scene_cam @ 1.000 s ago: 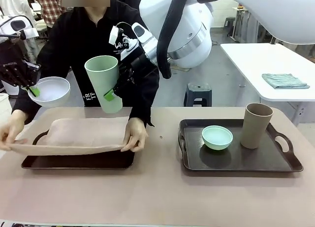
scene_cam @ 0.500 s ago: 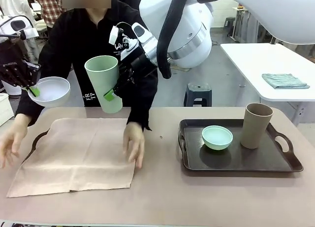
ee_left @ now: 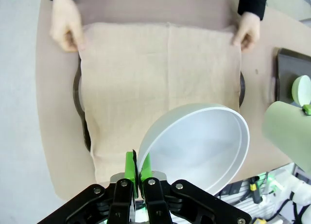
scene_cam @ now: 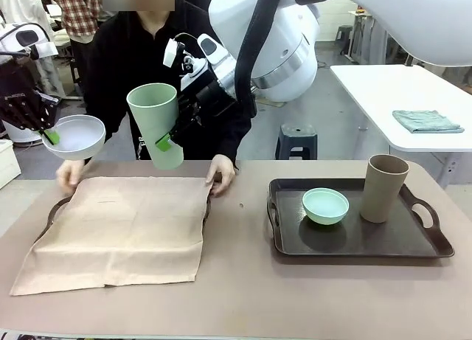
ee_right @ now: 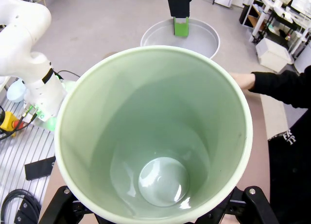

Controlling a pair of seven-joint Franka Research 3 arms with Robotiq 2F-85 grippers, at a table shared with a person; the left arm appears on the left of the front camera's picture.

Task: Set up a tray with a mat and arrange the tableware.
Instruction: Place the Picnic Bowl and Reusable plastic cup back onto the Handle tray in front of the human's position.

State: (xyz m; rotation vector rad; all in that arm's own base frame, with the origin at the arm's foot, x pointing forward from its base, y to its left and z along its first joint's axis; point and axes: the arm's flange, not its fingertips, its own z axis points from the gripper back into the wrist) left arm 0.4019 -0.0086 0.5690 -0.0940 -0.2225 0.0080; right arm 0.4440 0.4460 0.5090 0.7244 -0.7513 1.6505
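Your left hand [scene_cam: 50, 137] pinches the white bowl [scene_cam: 74, 136] by its rim, right hand [scene_cam: 166, 141] clamps round the pale green cup [scene_cam: 155, 119], both aloft above the mat [scene_cam: 122, 229]. Mat's near edge overhangs onto the table [scene_cam: 243, 296]; person's hands [scene_cam: 222, 173] hold its far corners. Bare table strip between mat and right tray [scene_cam: 369, 244].

1. The left gripper [ee_left: 138, 166] pinches the rim of the white bowl [ee_left: 199, 146] between its green pads, above the table [ee_left: 58, 151].
2. The beige mat [ee_left: 160, 73] lies over the dark tray [ee_left: 77, 90]; the tray's handles stick out at both sides.
3. One hand [ee_left: 68, 27] of the person and the other hand [ee_left: 248, 32] each hold a far corner of the mat.
4. The pale green cup [ee_left: 286, 131] shows at the picture's right edge.
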